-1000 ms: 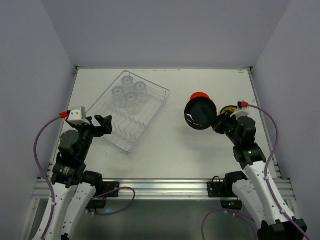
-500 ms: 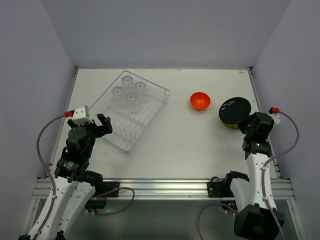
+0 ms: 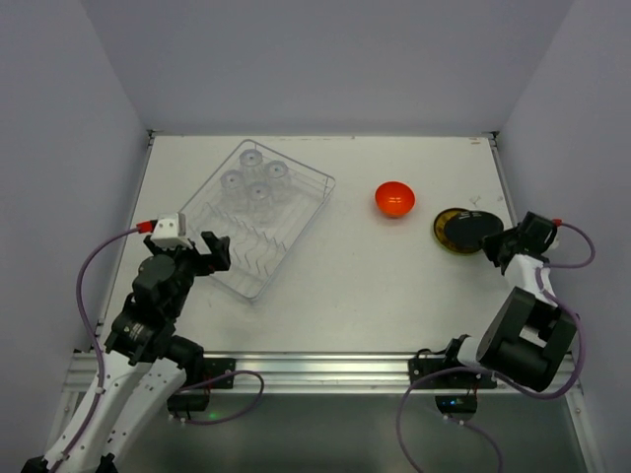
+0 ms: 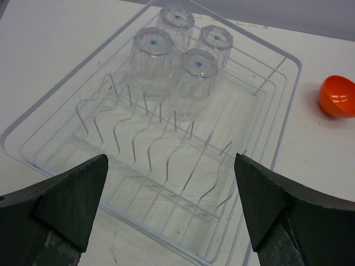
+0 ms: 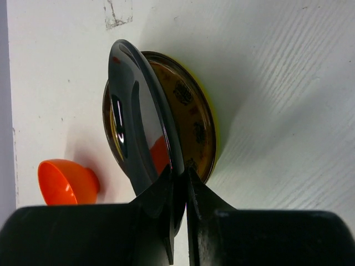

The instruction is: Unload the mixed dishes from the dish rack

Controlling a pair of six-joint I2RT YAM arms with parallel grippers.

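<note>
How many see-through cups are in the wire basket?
4. All cluster at the far end of the dish rack, seen from the left wrist: one tumbler farthest back, one at left, one at right, one in front. None seems hidden.

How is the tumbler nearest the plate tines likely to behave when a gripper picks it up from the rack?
The tumbler looks smooth and clear, so probably slippery, though its faceted sides may help grip. It stands upside down, close beside its neighbours, so pushing would likely nudge them.
</note>
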